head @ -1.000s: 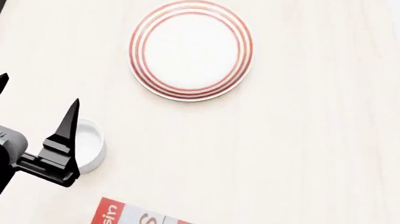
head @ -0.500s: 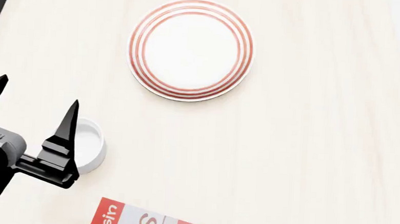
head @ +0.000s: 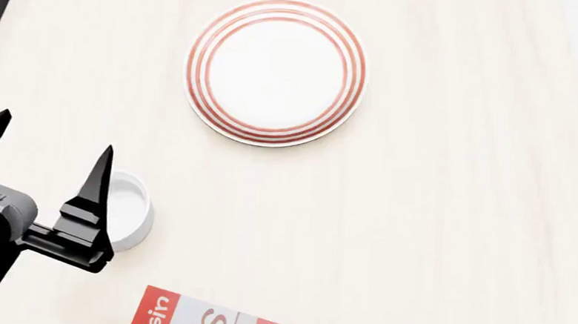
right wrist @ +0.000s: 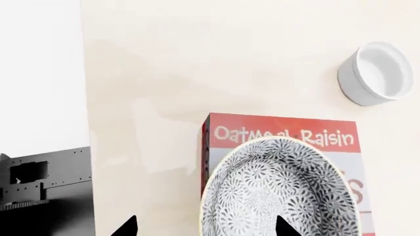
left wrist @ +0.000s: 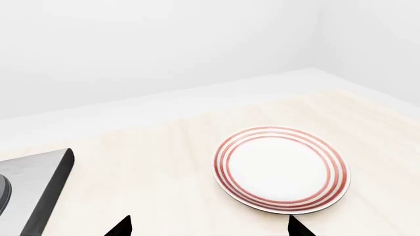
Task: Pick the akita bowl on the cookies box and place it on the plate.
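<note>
**Speckled bowl sits on the carton under the right pincer; nothing has moved**

The pale, faintly grained wooden table (head: 444, 237) fills the head view, smooth and matt. In the left wrist view a grey metal slab with a dark edge (left wrist: 39, 182) lies on it, off to one side of the left pincer (left wrist: 208, 227).

The round shallow white plate with thin red rings (head: 276, 72) lies flat, ahead of the left pincer and apart from it, with bare table all around.

The flat red-and-white cookies carton (right wrist: 282, 135) lies directly below the right pincer (right wrist: 204, 227); its lettered end shows "Oatmeal Raisin". In the head view only a corner of it shows at the lower edge.

The deep round bowl with dense grey-black floral speckle (right wrist: 279, 194) rests on this carton and covers most of its width. One dark tip of the right pincer is over the bowl's inside, the other is outside the rim, over the table; the tips stand wide apart and hold nothing.

The small plain white cup (head: 130, 207) stands just beside the left pincer (head: 47, 145), whose black pointed fingers (head: 95, 185) are also spread wide and empty.

Compared with half a second ago, the head view is the same: plate, cup, carton and left pincer are in the same places.
</note>
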{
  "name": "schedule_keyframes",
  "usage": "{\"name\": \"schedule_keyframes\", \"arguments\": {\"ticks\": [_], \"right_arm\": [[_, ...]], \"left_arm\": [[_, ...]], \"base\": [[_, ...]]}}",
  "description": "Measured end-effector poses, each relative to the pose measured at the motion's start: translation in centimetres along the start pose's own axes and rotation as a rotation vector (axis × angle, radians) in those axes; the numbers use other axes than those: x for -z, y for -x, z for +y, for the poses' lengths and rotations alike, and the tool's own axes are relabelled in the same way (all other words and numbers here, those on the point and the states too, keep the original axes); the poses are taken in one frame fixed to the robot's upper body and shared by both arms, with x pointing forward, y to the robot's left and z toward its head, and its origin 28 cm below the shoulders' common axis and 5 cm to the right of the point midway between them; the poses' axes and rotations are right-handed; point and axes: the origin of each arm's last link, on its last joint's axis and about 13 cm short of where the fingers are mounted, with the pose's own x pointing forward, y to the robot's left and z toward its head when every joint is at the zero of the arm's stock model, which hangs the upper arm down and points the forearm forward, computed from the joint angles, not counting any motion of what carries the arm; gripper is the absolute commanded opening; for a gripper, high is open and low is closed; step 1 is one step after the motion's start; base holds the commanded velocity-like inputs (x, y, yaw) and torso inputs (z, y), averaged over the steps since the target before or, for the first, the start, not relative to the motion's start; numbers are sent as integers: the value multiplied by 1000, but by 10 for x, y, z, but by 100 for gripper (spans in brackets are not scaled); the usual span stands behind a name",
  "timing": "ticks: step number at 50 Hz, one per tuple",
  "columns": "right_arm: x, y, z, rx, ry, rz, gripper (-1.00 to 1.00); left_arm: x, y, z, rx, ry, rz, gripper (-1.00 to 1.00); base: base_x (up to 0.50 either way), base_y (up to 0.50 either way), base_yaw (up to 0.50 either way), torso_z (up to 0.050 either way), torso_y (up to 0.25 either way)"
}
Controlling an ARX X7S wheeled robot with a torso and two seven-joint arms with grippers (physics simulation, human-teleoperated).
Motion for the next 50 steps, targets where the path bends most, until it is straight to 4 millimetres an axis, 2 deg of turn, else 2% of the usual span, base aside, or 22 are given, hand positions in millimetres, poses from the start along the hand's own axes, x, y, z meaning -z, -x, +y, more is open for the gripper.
{"name": "schedule_keyframes", "arguments": {"ticks": [23, 42, 43, 50], "right_arm": [[3, 4, 0, 2, 41, 82, 100], [6, -3, -1, 0, 73, 83, 100], [6, -3, -1, 0, 75, 83, -100], [6, -4, -2, 9, 87, 77, -100]], "left_arm": [[-1, 0, -1, 1, -2, 2, 100], [0, 1, 0, 5, -2, 2, 100], [0, 1, 0, 5, -2, 2, 100], [0, 2, 0, 6, -2, 3, 100]], "base": [[0, 0, 0, 0, 0], [0, 0, 0, 0, 0], [0, 0, 0, 0, 0], [0, 0, 0, 0, 0]]}}
